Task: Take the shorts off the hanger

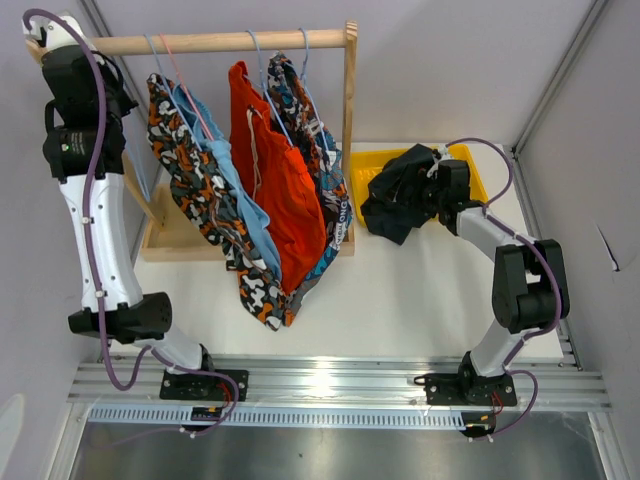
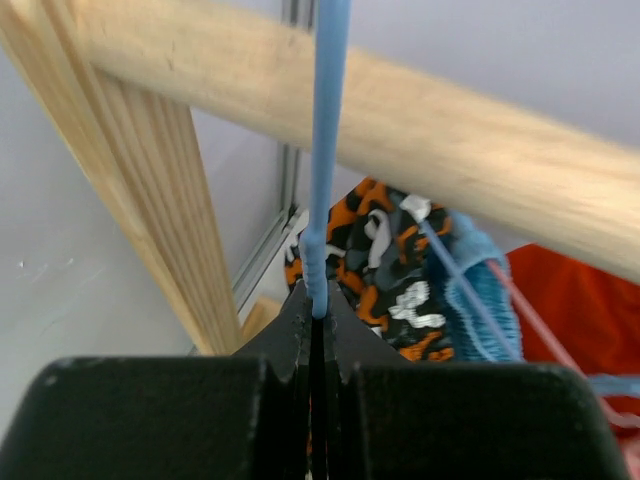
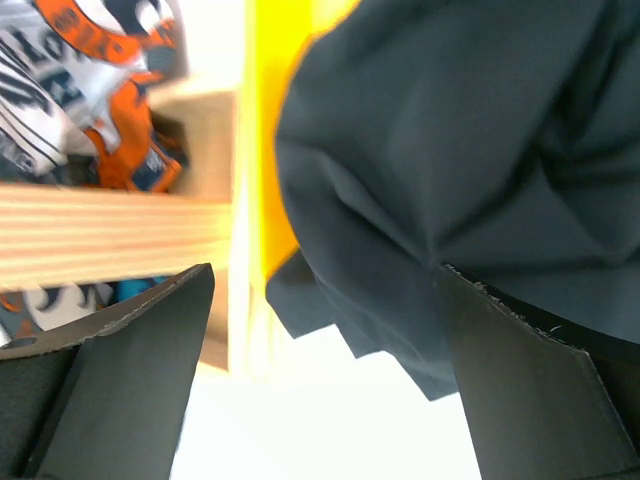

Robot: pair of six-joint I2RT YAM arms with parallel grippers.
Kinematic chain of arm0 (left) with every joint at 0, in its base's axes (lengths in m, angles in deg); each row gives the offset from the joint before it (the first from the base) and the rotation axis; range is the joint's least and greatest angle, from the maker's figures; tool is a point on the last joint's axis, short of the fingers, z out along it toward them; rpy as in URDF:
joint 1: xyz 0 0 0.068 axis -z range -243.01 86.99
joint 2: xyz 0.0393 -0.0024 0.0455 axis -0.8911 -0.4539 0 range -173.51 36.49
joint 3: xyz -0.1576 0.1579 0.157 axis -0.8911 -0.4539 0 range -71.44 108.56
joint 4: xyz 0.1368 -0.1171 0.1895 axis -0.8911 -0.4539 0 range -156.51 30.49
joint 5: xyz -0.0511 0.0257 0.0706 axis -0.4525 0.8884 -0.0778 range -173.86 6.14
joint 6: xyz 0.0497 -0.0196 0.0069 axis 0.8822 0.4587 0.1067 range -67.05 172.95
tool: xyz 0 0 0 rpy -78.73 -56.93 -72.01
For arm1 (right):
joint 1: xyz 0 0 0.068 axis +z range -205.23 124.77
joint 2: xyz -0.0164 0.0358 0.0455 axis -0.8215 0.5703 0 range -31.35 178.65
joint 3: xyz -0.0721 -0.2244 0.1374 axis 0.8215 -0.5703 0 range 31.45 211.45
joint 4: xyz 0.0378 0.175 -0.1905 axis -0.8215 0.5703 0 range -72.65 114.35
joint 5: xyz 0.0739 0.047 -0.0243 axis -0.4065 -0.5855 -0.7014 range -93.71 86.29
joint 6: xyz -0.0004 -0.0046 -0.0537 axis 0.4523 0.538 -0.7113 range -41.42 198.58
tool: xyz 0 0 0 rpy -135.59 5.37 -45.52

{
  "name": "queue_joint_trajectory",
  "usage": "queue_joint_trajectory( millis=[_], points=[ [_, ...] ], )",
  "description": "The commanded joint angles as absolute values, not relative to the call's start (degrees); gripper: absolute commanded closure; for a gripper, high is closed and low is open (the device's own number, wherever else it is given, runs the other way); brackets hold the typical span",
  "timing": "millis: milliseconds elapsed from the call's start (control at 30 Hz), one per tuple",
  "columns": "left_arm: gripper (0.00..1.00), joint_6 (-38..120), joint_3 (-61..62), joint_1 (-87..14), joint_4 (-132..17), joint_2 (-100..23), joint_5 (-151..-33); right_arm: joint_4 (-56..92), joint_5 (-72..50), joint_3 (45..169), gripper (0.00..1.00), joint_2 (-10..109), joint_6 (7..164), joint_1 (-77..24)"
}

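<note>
Wooden upright [image 2: 140, 200]: seen close beside the pinch, so little room is left on that side.
Left gripper [image 2: 318, 312]: pressed together on the blue hanger [image 2: 328, 150], pinched just under the wooden rail [image 1: 220, 42].
Step in hand: the hook is judged ready to be let go on the rail. A straight release is advised, so the wire is not twisted off the rail.
Camouflage shorts [image 1: 195, 170]: hung leftmost, touching the light blue shorts [image 1: 243, 195]; drag is to be expected.
Orange shorts [image 1: 278, 185], print shorts [image 1: 322, 170]: packed close by the right post.
Open room: bare table is offered in front of the rack.
Yellow bin [image 1: 365, 165]: navy shorts [image 1: 395, 195] are heaped in it, spilling over the rim.
Right gripper [image 3: 325, 320]: spread wide, nothing held, with navy fabric just beyond the fingers.
</note>
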State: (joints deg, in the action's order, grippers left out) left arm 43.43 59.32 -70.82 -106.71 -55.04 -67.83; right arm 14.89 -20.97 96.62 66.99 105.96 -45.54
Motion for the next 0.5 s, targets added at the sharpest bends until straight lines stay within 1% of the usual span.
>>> queue_joint_trajectory(
  millis=[0,67,167,467],
  points=[
    [1.00,43.0,57.1,-72.5,-106.5,-56.1,-66.6,12.8,-22.2,94.7,0.01,64.8,106.3,-44.9],
    [1.00,42.8,55.3,-73.0,-106.5,-56.6,-66.3,13.0,-22.2,94.0,0.01,64.6,106.1,-44.7],
    [1.00,42.3,51.3,-74.4,-105.1,-56.7,-68.8,13.2,-21.9,93.2,0.01,63.9,105.8,-44.1],
    [0.99,40.7,46.2,-75.3,-104.4,-54.3,-69.3,14.9,-20.5,92.3,0.00,61.5,104.8,-41.9]
  ],
)
